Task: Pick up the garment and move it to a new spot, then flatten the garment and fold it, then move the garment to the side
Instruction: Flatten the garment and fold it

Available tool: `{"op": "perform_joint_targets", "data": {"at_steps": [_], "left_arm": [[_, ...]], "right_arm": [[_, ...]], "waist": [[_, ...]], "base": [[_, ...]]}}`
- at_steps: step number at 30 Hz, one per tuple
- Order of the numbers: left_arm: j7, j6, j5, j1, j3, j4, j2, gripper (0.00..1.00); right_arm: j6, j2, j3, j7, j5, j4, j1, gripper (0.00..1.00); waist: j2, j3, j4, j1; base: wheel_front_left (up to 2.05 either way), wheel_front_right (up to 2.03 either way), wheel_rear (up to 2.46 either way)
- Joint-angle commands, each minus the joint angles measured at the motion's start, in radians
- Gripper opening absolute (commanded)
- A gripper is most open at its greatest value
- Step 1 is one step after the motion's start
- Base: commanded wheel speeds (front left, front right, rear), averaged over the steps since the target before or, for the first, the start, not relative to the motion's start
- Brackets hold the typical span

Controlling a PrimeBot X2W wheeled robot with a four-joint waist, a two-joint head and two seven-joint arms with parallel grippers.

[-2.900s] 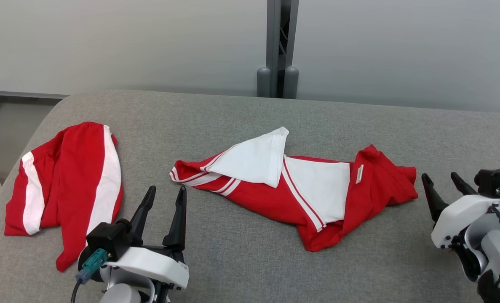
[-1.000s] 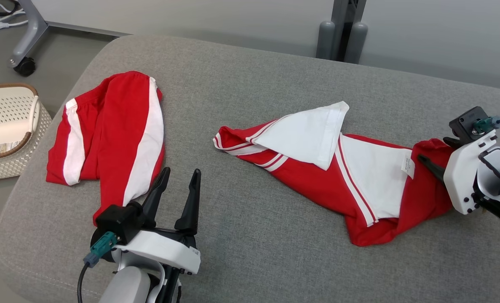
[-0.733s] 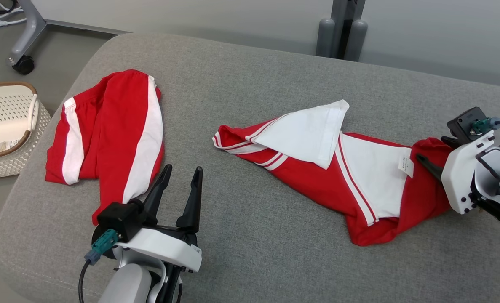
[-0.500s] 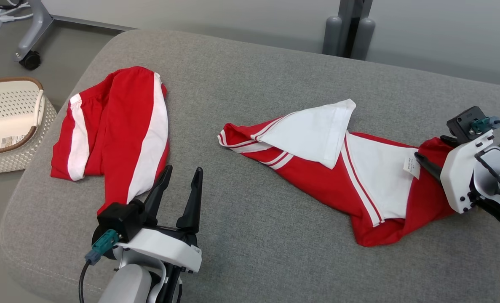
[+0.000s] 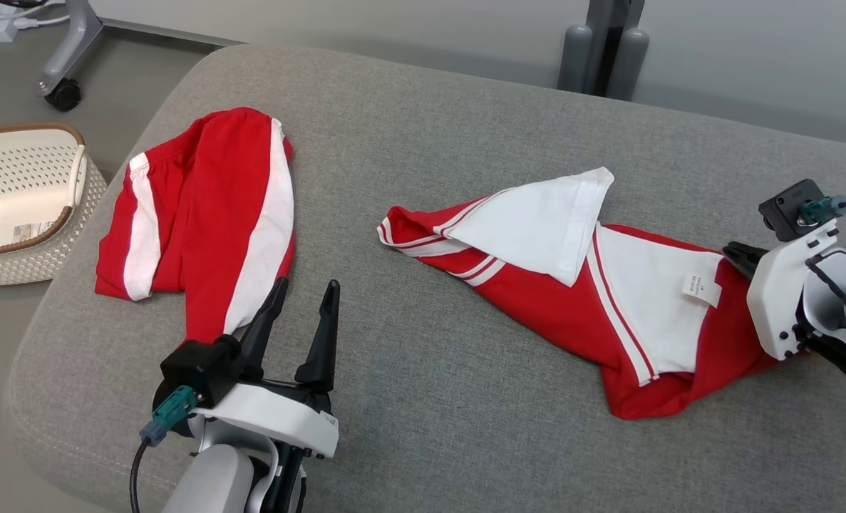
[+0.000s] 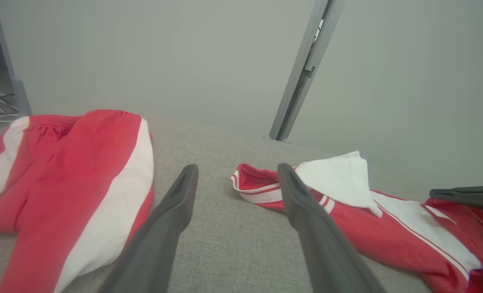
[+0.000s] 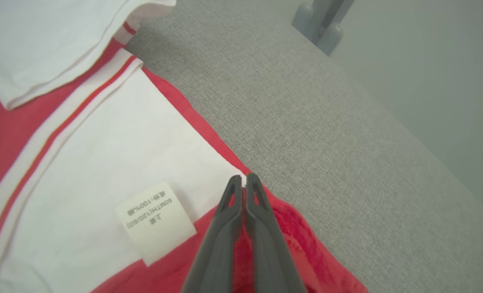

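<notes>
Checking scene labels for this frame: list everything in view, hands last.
cushion: 1, grey, fills the middle
shirt: 1, red and white, crumpled, right half of cushion
label: 1, white, on shirt's white panel
shorts: 1, red with white stripes, left end of cushion
basket: 1, cream, on floor left of cushion
post: 1, grey, behind cushion
caster: 1, black, floor, far left
left hand: 1, dark fingers, open, by shorts' near end
right hand: 1, dark fingers, shut on shirt's red right edge

Lab-like room, wheeled stand (image 5: pixel 70 43), floor cables (image 5: pixel 16 21)
</notes>
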Motion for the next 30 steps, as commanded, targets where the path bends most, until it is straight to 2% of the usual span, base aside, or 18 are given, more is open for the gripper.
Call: {"op": "perform_joint_targets", "data": {"at_steps": [1,8,17,23,30], "left_arm": [[-0.003,0.005,-0.002,-0.010,0.007,0.001,0.004,1.00],[-0.003,0.007,0.006,0.011,0.020,-0.001,0.004,1.00],[-0.003,0.010,0.017,0.036,0.036,-0.005,0.004,1.00],[-0.003,0.013,0.024,0.049,0.053,-0.006,0.004,1.00],[-0.003,0.015,0.036,0.072,0.080,-0.009,0.004,1.00]], "right_arm": [[0.000,-0.002,0.002,-0.017,0.006,0.010,-0.001,0.00],[0.000,0.009,0.001,-0.111,0.044,0.014,0.019,0.00],[0.000,0.006,-0.014,-0.251,0.063,0.008,0.045,0.00],[0.000,-0.004,-0.047,-0.297,0.079,0.003,0.088,0.00],[0.000,-0.017,-0.105,-0.317,0.116,-0.015,0.218,0.00]], "waist": [[0.0000,-0.008,-0.006,-0.0001],[0.0000,-0.048,-0.045,-0.0001],[0.0000,-0.102,-0.128,-0.0001],[0.0000,-0.131,-0.178,-0.0001],[0.0000,-0.160,-0.244,-0.0001]], "base": [[0.00,0.00,0.00],[0.00,0.00,0.00],[0.00,0.00,0.00],[0.00,0.00,0.00],[0.00,0.00,0.00]]}}
